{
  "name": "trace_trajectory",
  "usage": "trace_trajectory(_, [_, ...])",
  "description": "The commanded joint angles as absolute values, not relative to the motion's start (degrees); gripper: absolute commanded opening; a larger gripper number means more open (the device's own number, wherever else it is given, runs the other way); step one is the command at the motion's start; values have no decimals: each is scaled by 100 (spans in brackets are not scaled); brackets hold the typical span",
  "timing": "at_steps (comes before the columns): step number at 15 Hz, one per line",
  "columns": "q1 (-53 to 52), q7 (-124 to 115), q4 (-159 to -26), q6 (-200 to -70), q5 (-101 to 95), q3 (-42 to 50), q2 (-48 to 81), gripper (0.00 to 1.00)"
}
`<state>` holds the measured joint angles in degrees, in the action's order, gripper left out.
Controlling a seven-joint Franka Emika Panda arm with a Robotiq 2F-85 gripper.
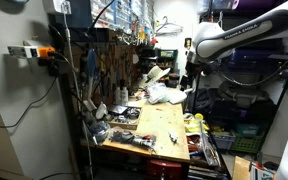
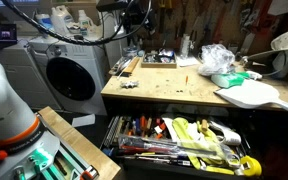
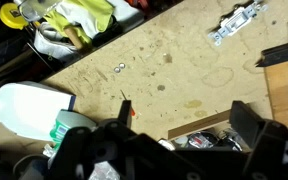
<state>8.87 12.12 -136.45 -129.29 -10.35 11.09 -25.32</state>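
Jaws cut off at wrist view bottom; specks (image 3: pixel 117 69) too small.

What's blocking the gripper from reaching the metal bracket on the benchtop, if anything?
Likely nothing, so probably yes. In the wrist view the gripper hangs open over the benchtop; the metal bracket lies flat on bare wood, uncovered. Only a dark bar sits close beside it.

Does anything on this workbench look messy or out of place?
Yes. The drawer under the workbench stands wide open, crammed with hand tools that poke over its front. On top, a white dustpan seems to jut past the bench edge, beside a crumpled plastic bag. The tool hovers open above the wood, holding nothing.
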Motion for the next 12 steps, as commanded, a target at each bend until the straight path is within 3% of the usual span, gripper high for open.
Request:
trace_trajectory(1, [901, 1222, -13630, -12911, -1024, 1096, -2529, 100])
trace_trajectory(12, [895, 1445, -13513, -12908, -1009, 1220, -2288, 100])
